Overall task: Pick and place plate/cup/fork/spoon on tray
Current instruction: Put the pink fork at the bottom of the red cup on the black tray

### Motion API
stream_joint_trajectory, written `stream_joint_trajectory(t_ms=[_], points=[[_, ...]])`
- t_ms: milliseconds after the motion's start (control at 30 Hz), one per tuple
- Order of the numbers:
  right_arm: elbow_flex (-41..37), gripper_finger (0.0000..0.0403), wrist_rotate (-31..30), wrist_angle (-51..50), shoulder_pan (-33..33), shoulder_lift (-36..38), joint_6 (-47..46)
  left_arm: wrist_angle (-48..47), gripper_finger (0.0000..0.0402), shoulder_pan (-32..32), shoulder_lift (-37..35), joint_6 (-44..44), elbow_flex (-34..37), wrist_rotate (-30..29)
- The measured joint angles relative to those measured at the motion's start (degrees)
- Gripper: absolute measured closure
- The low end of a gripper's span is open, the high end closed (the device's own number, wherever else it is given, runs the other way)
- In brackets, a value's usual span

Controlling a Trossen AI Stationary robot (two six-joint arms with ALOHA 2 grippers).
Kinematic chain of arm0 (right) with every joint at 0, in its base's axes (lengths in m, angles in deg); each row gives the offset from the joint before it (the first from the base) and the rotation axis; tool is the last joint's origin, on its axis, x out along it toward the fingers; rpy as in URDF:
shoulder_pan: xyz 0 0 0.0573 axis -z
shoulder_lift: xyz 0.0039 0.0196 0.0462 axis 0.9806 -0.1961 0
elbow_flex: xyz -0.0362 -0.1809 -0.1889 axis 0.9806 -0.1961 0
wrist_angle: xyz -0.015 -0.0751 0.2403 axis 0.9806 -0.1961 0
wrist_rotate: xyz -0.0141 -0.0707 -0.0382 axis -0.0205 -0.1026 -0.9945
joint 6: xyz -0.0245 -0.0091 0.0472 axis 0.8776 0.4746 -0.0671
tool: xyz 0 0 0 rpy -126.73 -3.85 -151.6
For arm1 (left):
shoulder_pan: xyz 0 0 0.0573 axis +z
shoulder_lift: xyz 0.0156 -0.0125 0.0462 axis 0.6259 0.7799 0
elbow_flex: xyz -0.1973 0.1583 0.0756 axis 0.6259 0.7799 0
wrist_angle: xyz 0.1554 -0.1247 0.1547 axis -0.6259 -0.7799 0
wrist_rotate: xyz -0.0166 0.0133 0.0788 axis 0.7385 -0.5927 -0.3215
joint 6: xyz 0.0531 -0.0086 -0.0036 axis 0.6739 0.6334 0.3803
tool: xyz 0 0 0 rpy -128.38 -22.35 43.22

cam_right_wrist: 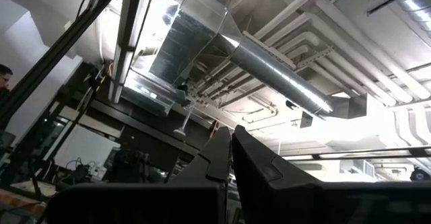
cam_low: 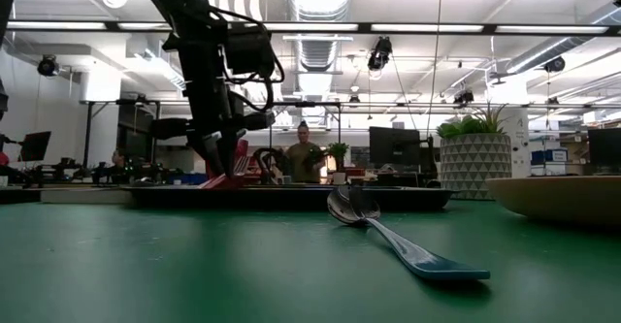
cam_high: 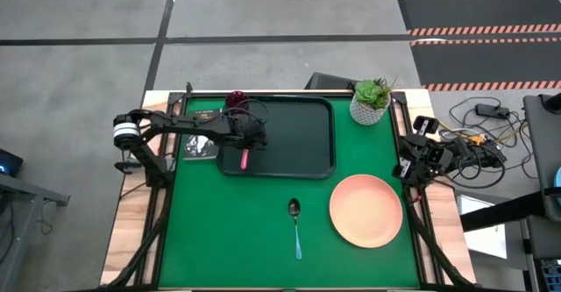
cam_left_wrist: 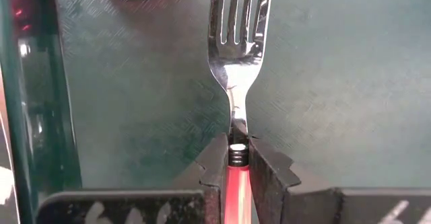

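A: Dark green-black tray, far half of the table. Contents?

B: Item one: cup, dark red, at the tray's far left corner. Item two: fork, pink-red handle, tines over the tray floor, handle pinched between the fingers of the left gripper near the tray's left edge. From the pictures I cannot tell whether the tines touch the floor.

A: Items off the tray?

B: Spoon, light blue handle, flat on the green mat just in front of the tray, bowl toward it. Plate, peach-orange, right of the spoon and apart from it.

A: Right gripper?

B: Parked at the table's right edge, camera aimed at the ceiling; fingers pressed together, holding nothing.

A: Other stock?

B: White pot with a green plant, just beyond the tray's far right corner. Black book, left of the tray, partly under the left arm.
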Motion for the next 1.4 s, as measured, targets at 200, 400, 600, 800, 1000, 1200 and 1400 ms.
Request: stream_joint_trajectory(t_ms=[200, 400, 600, 800, 1000, 1200, 1400], points=[[0.0, 0.0394, 0.0, -0.02, -0.01, 0.0, -0.08, -1.3, 0.0377, 0.22, 0.0, -0.13, 0.02, 0.02], [0.0, 0.0394, 0.0, -0.07, -0.02, 0.0, -0.11, -3.03, 0.0377, 0.97, 0.0, -0.17, 0.07, 0.03], [0.0, 0.0394, 0.0, -0.24, -0.02, 0.0, -0.13, -4.36, 0.0377, 1.78, 0.0, -1.5, 0.07, 0.06], [0.0, 0.0394, -0.01, -0.26, -0.01, 0.0, -0.13, -4.98, 0.0377, 2.36, 0.37, -1.68, 0.07, 0.35], [0.0, 0.0394, -0.02, -0.26, -0.02, 0.0, -0.13, -4.94, 0.0377, 2.75, 0.37, -1.68, 0.07, 0.2], [0.0, 0.0394, -0.02, -0.26, 0.0, 0.0, -0.13, -4.94, 0.0377, 3.23, 0.37, -1.66, 0.07, 0.15], [0.0, 0.0394, -0.02, -0.26, -0.02, 0.0, -0.13, -4.94, 0.0373, 3.37, 0.37, -1.66, 0.07, 0.36]])
